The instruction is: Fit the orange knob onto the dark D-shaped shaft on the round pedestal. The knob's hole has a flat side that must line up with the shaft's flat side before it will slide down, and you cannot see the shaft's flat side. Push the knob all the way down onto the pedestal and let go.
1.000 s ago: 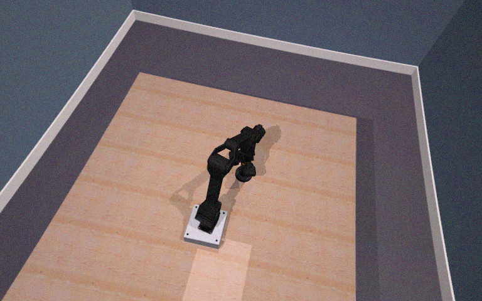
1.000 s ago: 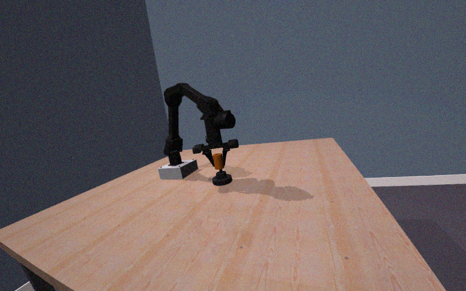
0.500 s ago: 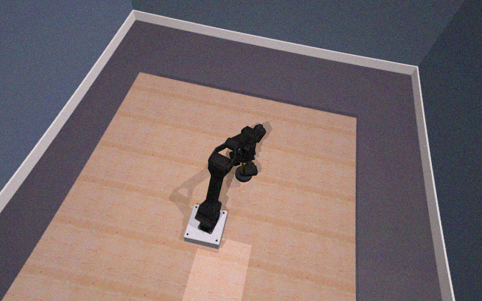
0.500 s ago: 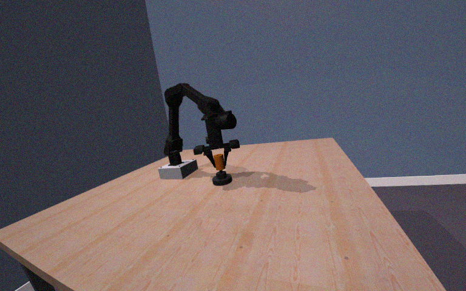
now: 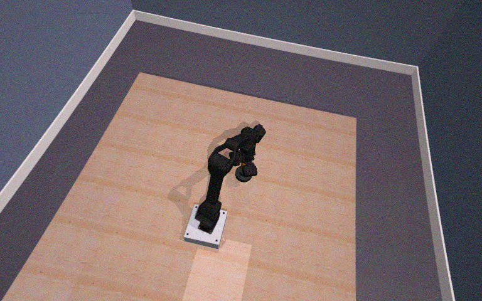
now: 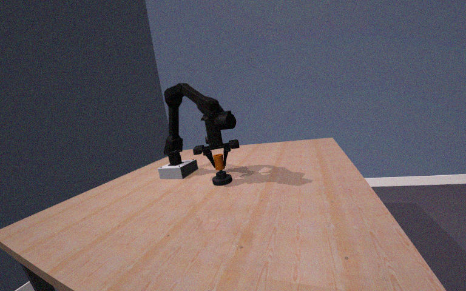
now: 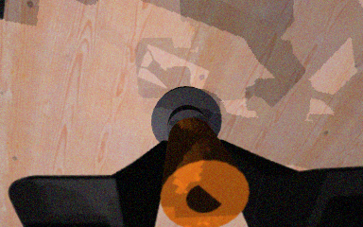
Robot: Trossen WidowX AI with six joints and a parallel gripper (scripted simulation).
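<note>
1. Top: the black arm (image 5: 214, 186) (image 6: 174, 120) reached out from its pale base block (image 5: 189, 237) (image 6: 170, 173) over the wooden table (image 5: 302, 212) (image 6: 240, 222) (image 7: 57, 95), largely hiding the round pedestal (image 5: 243, 177) (image 6: 221, 180) (image 7: 161, 113).
2. Exterior: the gripper (image 6: 219, 166) (image 7: 192, 145) pinched the orange knob (image 6: 218, 162) (image 7: 170, 196) between its fingers. The knob stood nearly upright above the pedestal's wide disc, not down on it.
3. Wrist: the knob's near end showed a dark D-shaped hole (image 7: 202, 199); its far end overlapped the pedestal. Whether the flats lined up could not be told.
</note>
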